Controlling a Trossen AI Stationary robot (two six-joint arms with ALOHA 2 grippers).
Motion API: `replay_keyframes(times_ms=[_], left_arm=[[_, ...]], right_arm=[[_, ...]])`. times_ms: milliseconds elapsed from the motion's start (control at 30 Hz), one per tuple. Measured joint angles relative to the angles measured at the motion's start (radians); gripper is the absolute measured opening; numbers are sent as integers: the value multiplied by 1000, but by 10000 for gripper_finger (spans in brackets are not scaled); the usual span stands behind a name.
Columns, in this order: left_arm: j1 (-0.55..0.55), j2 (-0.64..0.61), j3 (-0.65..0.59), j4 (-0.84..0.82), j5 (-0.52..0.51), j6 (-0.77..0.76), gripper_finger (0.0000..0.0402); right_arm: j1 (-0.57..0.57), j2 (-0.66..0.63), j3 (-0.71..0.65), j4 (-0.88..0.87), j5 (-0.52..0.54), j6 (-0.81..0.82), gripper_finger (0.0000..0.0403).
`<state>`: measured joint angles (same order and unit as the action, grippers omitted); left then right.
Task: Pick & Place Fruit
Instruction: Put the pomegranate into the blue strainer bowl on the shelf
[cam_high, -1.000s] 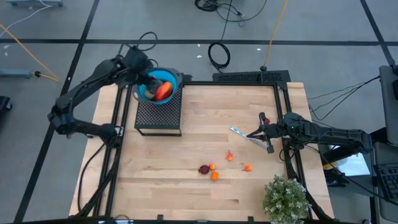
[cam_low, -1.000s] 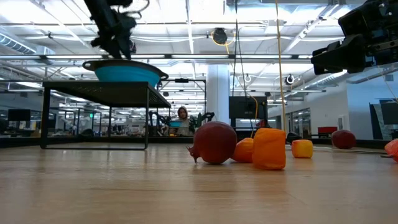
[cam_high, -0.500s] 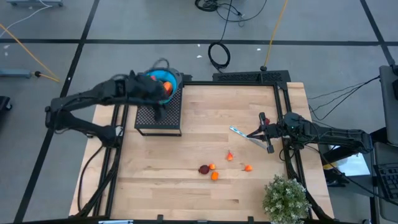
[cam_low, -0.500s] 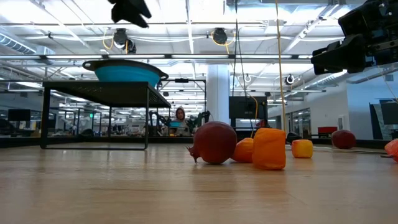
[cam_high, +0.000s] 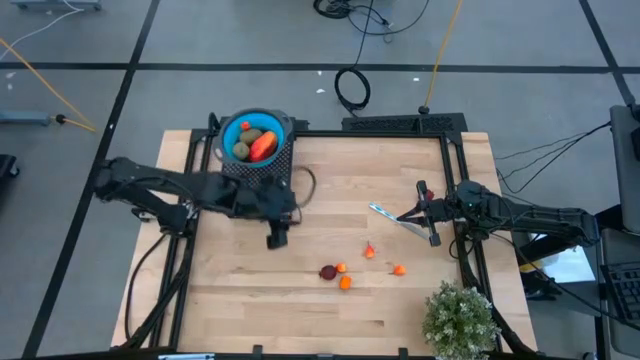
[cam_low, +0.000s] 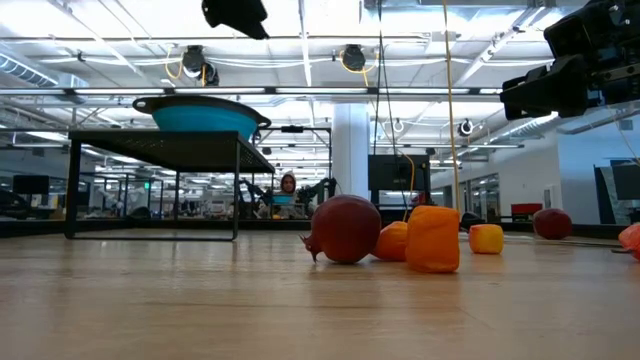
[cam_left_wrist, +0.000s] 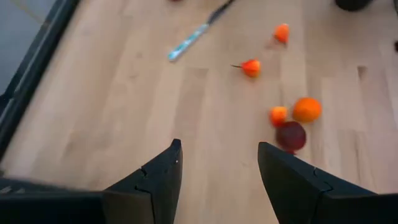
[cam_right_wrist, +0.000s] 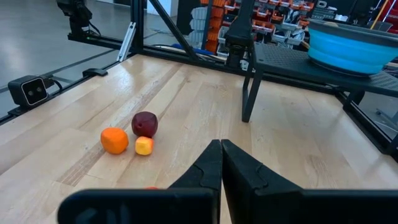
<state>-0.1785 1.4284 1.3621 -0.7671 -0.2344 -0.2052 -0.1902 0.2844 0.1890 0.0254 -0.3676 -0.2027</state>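
A blue bowl (cam_high: 272, 124) stands on a black mesh stand (cam_high: 256, 183) at the far left. In it lie a red-orange fruit (cam_high: 263, 146) and a brownish-green oval fruit (cam_high: 243, 150). On the table near the middle lie a dark red fruit (cam_high: 328, 272) (cam_left_wrist: 290, 135) and tiny orange fruits (cam_high: 345, 283) (cam_high: 399, 269) (cam_left_wrist: 307, 109). My left gripper (cam_high: 277, 238) (cam_left_wrist: 217, 168) hangs open and empty above the table, between the stand and these fruits. My right gripper (cam_high: 403, 216) (cam_right_wrist: 221, 162) waits shut at the right, beside a silvery-blue utensil (cam_high: 384, 211).
A bushy green potted plant (cam_high: 460, 318) stands at the near right corner. Black frame rails (cam_high: 455, 190) run along the table's left, far and right sides. Bare wood lies between the stand and the loose fruits.
My left gripper has swung away from above the bowl, toward the table's near edge and its middle, sinking a little, and now points slanting down at the loose fruits. Its fingers stay apart. The fruits in the bowl and on the table have not moved.
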Motion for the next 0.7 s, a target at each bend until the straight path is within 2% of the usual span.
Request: replay_keyframes(times_ms=[300,700], left_arm=[[-115,167,0,109,-3,-6,209],[-159,339,0,285,6,-39,209]], right_arm=[[0,0,0,0,0,0,0],[0,0,0,0,0,0,0]])
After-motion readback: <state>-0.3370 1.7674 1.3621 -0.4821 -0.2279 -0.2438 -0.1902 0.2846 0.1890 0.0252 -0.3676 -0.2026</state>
